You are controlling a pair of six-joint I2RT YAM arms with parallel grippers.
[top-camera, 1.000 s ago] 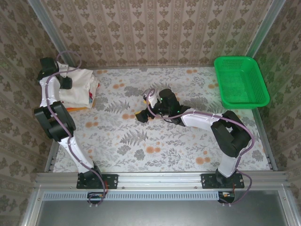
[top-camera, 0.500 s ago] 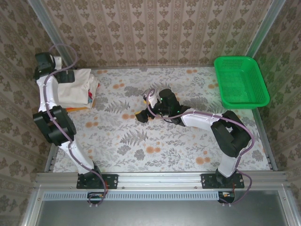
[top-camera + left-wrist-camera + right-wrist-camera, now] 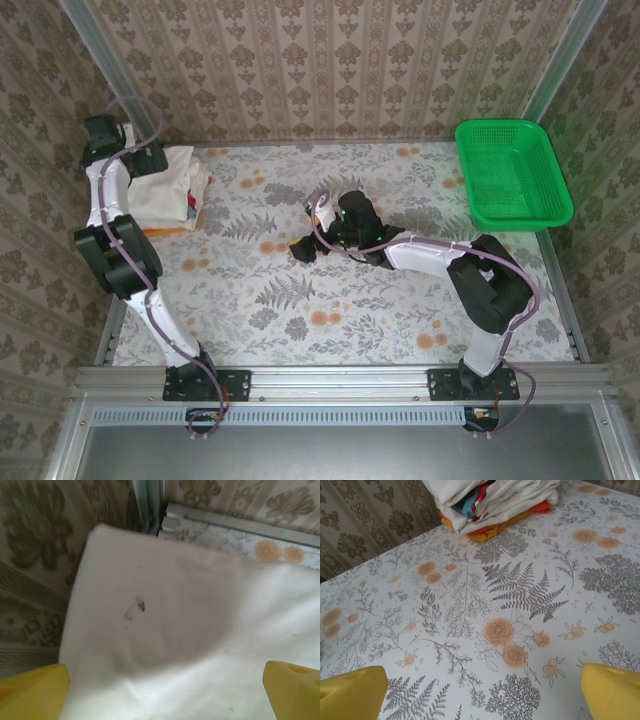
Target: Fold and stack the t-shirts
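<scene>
**Stack of t-shirts.** The folded t-shirts (image 3: 172, 190) lay in one pile at the far left corner of the worktop (image 3: 350, 310), close to the left wall and the metal frame post. In the top external view the uppermost layer was a plain off-white shirt. The right wrist view showed the pile's (image 3: 495, 500) edge: white folds on top, a strip of red and blue print between them, and orange and yellow layers at the bottom, touching the worktop. The left wrist view showed the top shirt (image 3: 165, 620) from close above, smooth, with a small dark mark (image 3: 135, 607) on the cloth.

**Left claw.** The left claw (image 3: 148, 163) was positioned over the far left part of the pile. In its own camera, the left claw (image 3: 162, 695) had its two yellow fingers (image 3: 32, 692) at opposite lower corners of the frame, jaws spread wide, with no cloth gripped between them.

**Right claw.** The right claw (image 3: 300, 247) was low over the middle of the worktop, pointing left toward the pile and well apart from it. In its wrist view the right claw (image 3: 480, 692) was likewise spread wide, holding nothing, with bare patterned worktop between the fingers.

**Other items.** A green mesh basket (image 3: 512, 175) stood at the far right corner of the worktop.
</scene>
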